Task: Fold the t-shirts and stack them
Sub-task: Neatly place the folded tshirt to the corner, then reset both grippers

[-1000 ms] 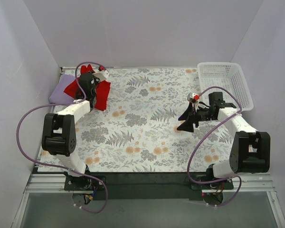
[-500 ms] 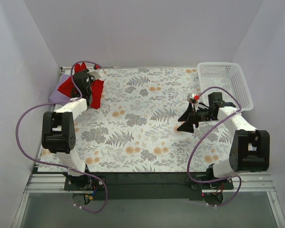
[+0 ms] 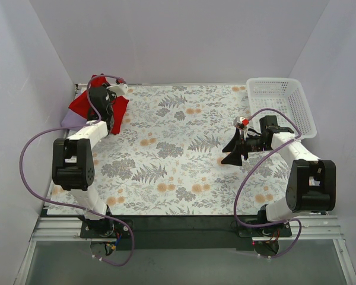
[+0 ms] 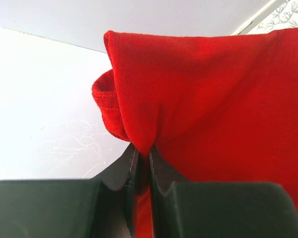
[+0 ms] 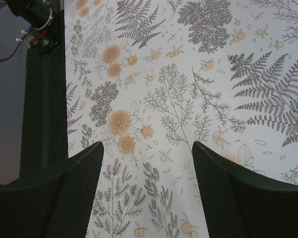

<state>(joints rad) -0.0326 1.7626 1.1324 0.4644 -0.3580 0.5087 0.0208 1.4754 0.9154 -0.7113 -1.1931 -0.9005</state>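
The red shirt (image 3: 82,104) is bunched in the upper left of the top view, at the far left corner of the floral cloth (image 3: 178,148). It overlaps the lavender shirt (image 3: 73,121), of which only a strip shows at its lower left. Whether the two touch I cannot tell. The left gripper (image 4: 141,161) has its fingers pressed together on a fold of the red shirt, just beside a stitched hem. Right of centre, the right gripper (image 5: 148,148) is over the floral cloth, fingers spread wide, the print showing between them. A white basket (image 3: 305,113) sits in the upper right corner.
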